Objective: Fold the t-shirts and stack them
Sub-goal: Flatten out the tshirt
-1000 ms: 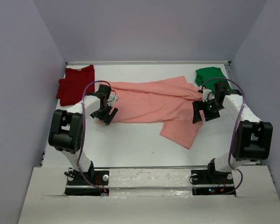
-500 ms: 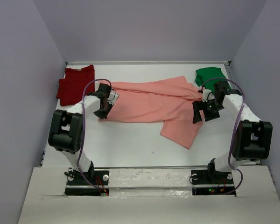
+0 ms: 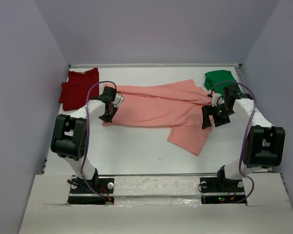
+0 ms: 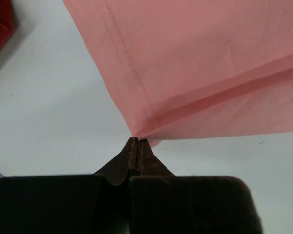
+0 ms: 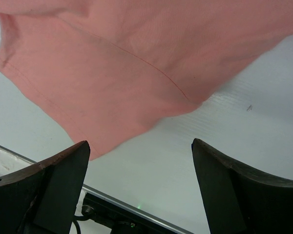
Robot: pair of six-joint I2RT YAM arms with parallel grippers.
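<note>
White table (image 3: pixel 136 151), L hand (image 4: pixel 136 142) pinching pink shirt (image 3: pixel 156 105) corner, R hand (image 5: pixel 139 146) agape

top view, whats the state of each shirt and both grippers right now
salmon-pink shirt: spread out across the middle, rumpled, not folded
dark red shirt: lying at the back left, untouched
green shirt: lying at the back right, untouched
left gripper: shut, pinching a corner of the salmon-pink shirt
right gripper: open, holding nothing, over the salmon-pink shirt's edge
</note>
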